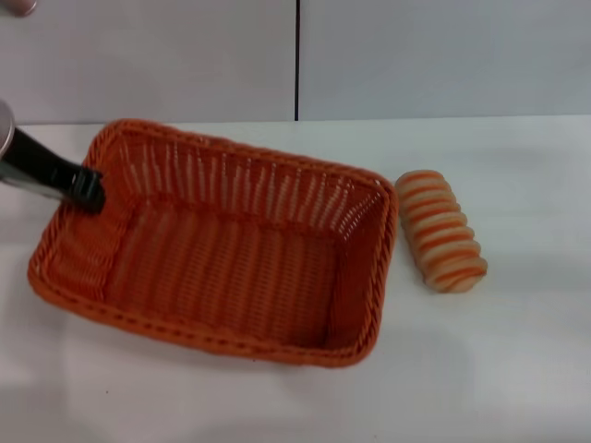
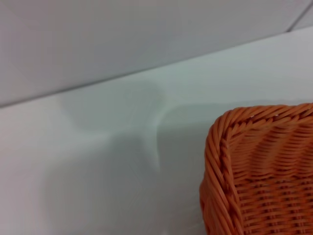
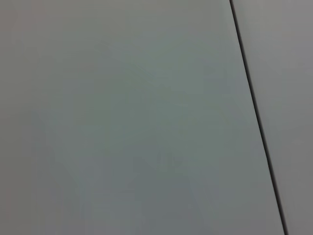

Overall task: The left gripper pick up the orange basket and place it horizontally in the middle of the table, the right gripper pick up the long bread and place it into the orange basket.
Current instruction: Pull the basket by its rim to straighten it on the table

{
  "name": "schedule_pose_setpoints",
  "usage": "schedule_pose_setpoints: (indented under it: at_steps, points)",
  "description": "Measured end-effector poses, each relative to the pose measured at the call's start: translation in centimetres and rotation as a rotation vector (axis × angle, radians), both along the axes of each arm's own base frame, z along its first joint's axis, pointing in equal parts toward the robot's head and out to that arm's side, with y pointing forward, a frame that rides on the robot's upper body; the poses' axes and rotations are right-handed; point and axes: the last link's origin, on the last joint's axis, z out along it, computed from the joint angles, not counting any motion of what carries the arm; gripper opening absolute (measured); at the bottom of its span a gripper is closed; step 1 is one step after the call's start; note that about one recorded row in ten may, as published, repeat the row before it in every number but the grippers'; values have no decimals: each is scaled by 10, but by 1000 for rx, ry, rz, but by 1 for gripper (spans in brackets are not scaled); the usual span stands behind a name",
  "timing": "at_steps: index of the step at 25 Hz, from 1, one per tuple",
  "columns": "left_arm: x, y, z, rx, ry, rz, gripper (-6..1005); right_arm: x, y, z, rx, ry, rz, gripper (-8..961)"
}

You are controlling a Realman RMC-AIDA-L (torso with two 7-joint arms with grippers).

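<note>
The plain flat white table (image 1: 277, 406) is filling the near part of the head view, with bare surface nearest the robot. Just beyond that, the large rectangular orange woven basket (image 1: 222, 245) is sitting upright and open side up near the middle of the table, its long axis running roughly across the view and skewed slightly. The basket is holding nothing. The black tapered left gripper (image 1: 88, 189) is reaching in from the robot's left and its tip is meeting the braided rim at the basket's left end; whether its fingers are clamped on that rim or parted cannot be told. The left wrist view is showing 1 rounded corner of the orange basket (image 2: 254, 171) resting on the white table (image 2: 98, 161). On the robot's right of the basket, the small oblong pale tan long bread with orange-brown stripes (image 1: 440, 231) is lying flat on the table, just beside the basket's right end wall and apart from it. Farthest off, a grey wall with 1 dark vertical seam (image 1: 297, 55) is standing behind the table. The right gripper is not appearing in any view; the right wrist view is showing only a grey panel with a dark seam (image 3: 257, 117).
</note>
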Motion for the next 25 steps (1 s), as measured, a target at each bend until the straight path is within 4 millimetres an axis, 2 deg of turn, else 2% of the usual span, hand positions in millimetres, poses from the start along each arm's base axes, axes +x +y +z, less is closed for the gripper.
schedule_pose_setpoints:
  at_steps: [10, 25]
  points:
    - [-12, -21, -5, -24, -79, 31, 171, -5, 3, -3, -3, 3, 15, 630]
    - [-24, -14, 0, 17, -167, 99, 181, -6, 2, -7, -14, 4, 19, 629]
